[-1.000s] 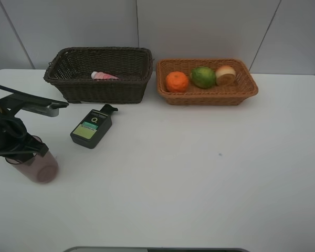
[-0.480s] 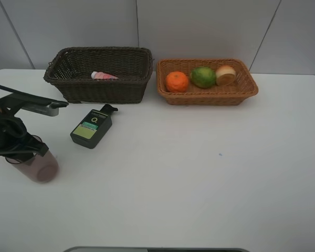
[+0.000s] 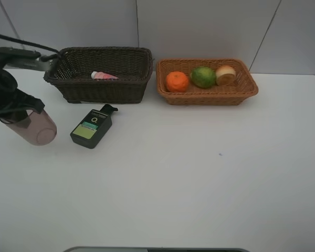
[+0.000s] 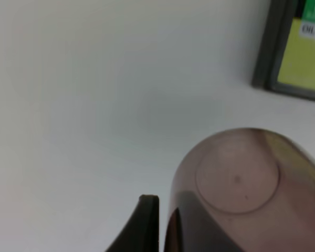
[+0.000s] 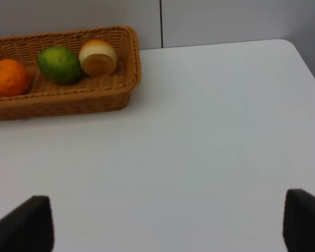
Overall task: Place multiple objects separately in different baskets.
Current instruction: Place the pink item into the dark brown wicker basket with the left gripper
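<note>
Jaws of the left gripper (image 3: 18,113): pressed together on the rim of the translucent purplish-brown cup (image 3: 37,130), which hangs tilted, base outward past the fingertips, apparently clear of the white table (image 3: 199,184). Judged a carrying hold for transfer.

Dark green flat bottle (image 3: 91,128): lying flat just beyond the held cup, not yet sorted. Green-and-yellow label; "OIL" legible in the left wrist view, the rest cut off.

Dark brown basket (image 3: 100,89): near, past the bottle; holds the pink white-capped bottle (image 3: 104,76). Likely destination for containers.

Light tan basket (image 3: 210,98): well apart from these jaws; holds orange (image 3: 177,82), green fruit (image 3: 203,77) and peach (image 3: 226,75), so fruit is grouped.

Right gripper (image 5: 165,226): jaws spread wide, empty, the tan basket ahead of them.
</note>
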